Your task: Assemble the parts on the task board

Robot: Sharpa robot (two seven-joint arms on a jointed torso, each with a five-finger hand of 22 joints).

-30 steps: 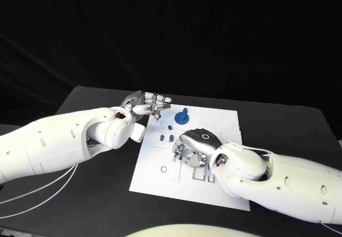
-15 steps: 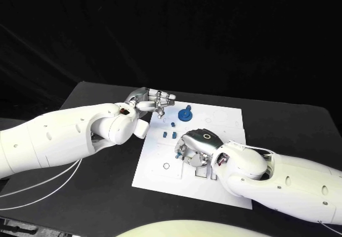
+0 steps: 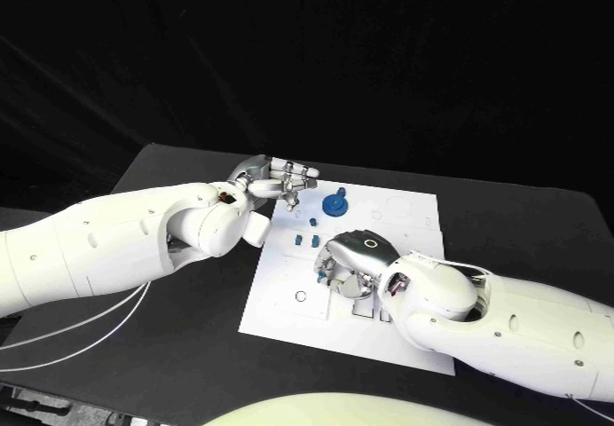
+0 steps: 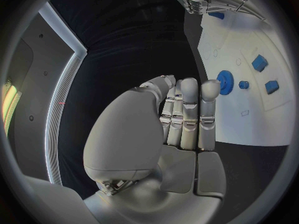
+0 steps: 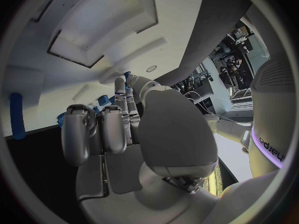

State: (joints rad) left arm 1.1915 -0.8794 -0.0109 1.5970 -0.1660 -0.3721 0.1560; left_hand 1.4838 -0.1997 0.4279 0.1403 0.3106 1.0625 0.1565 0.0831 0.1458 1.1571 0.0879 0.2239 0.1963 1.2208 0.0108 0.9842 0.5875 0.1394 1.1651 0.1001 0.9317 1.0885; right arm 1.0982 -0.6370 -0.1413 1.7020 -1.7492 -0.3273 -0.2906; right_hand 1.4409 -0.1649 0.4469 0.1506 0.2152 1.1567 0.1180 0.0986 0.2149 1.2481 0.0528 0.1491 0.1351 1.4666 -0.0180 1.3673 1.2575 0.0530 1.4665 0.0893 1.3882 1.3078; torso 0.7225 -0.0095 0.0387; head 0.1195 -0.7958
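A white task board (image 3: 288, 315) lies in the middle of a black bench (image 3: 167, 355), with two white robot arms reaching over it. Over the last second the left hand (image 3: 271, 182) has stayed still near the board's far left corner, and it now hovers just beside the blue gear without touching it. Its fingers are held straight and close together, and the left wrist view shows nothing in them. The right hand (image 3: 352, 266) has barely moved: it stays palm down over the middle of the board, fingers curled toward the surface. It most likely holds a small blue part at its fingertips. Small blue parts (image 3: 303, 239) lie on the board between the two hands, apparently loose. The left hand's position suggests it is lining up to reach the gear or the pieces near it, so assembly seems to be in an early or middle stage, with several parts probably yet to be placed.
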